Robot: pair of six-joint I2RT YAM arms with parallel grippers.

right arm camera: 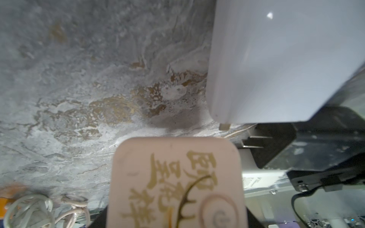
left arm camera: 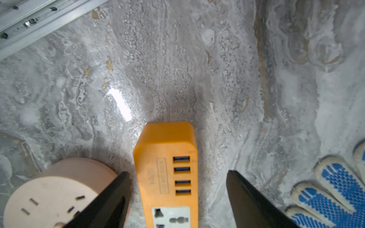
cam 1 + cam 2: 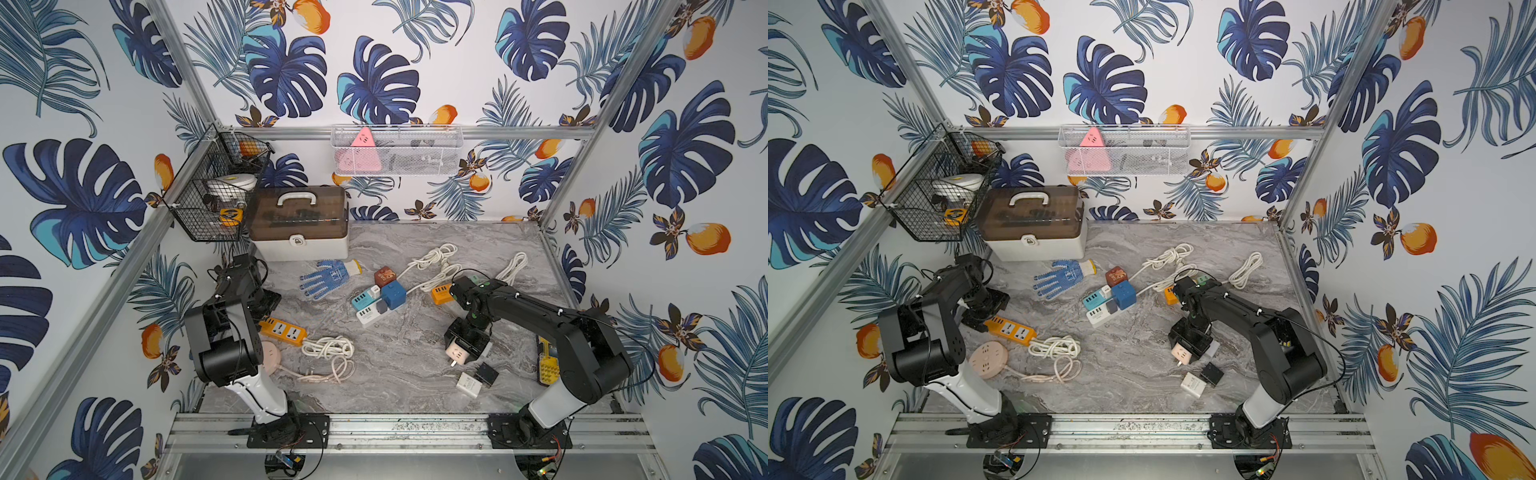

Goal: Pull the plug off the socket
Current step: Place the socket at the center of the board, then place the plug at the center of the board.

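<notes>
Here, the right gripper [image 1: 177, 219] pinches the pink cube plug [image 1: 175, 177] near the tabletop [image 1: 79, 79], well apart from the orange socket strip [image 2: 166, 154]. The spread left gripper [image 2: 176, 172] straddles that strip without touching it. Advisable: lower the plug level, clear of the adjacent white charger [image 1: 276, 59]. The right fingertips are cropped, and the wrist view hides the plug's pins.

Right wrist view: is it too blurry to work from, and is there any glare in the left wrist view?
Right wrist view: the white charger close to the lens is blurred, while the pink adapter and its gold lettering read clearly. Left wrist view: one bright glare streak on the table near the end of the orange power strip, which is sharp.
</notes>
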